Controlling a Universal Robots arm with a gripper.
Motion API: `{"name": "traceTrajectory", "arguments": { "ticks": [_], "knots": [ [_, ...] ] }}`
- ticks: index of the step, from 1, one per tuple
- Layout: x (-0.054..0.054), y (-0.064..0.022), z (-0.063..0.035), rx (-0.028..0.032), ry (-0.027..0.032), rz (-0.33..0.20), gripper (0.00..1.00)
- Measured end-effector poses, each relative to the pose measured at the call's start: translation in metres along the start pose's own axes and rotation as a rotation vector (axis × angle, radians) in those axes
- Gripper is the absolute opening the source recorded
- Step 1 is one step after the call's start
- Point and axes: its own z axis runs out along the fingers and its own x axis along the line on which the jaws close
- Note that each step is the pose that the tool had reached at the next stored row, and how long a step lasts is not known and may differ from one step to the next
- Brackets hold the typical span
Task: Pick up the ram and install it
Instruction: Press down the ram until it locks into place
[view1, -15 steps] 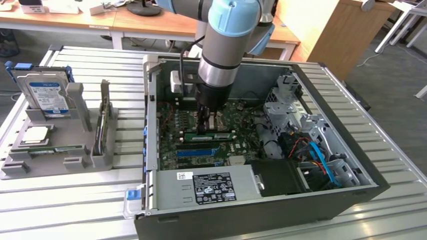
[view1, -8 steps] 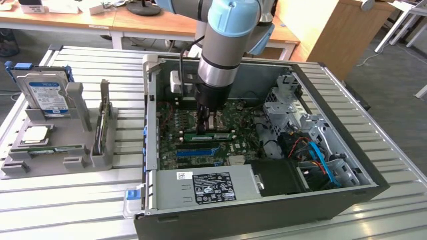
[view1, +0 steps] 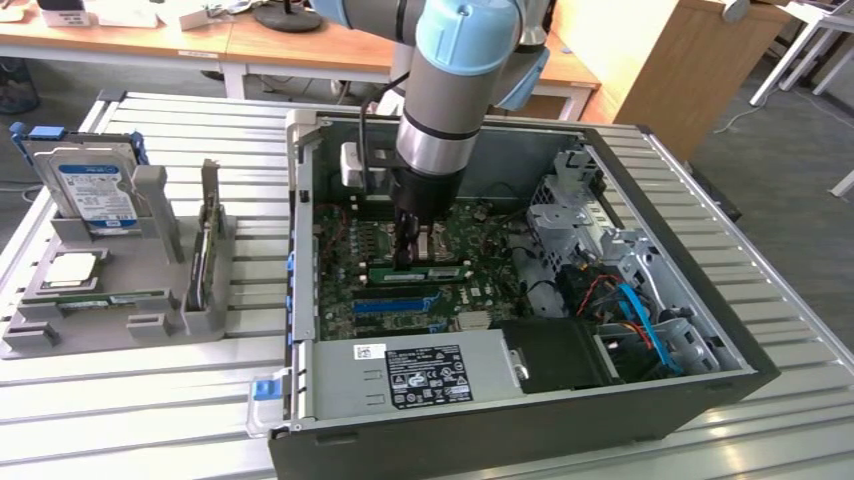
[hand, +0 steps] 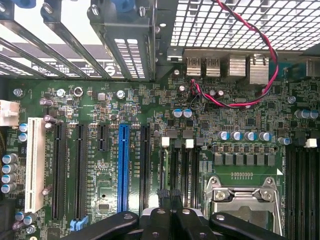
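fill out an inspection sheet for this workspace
surface: slatted metal table, open computer case on it
job's things: ram lies along the motherboard slots, beside the gripper tip; seating unclear
clutter: grey holder with silver drive
grippers: gripper, jaws shut, low over the motherboard
cables: red-black wire; blue cable
surroundings: wooden desks

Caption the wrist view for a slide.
Shut gripper poised over the motherboard, beside the blue slot and CPU socket.
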Motion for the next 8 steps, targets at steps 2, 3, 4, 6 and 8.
{"name": "traceTrajectory", "arguments": {
  "ticks": [2, 3, 4, 6, 8],
  "knots": [
    [0.0, 0.0, 0.0005, 0.0003, 0.0, 0.0, 0.11],
    [0.0, 0.0, 0.0006, 0.0004, 0.0, 0.0, 0.11],
    [0.0, 0.0, 0.0006, 0.0004, 0.0, 0.0, 0.11],
    [0.0, 0.0, 0.0006, 0.0004, 0.0, 0.0, 0.11],
    [0.0, 0.0, 0.0006, 0.0004, -0.0001, 0.0, 0.11]
  ]
}}
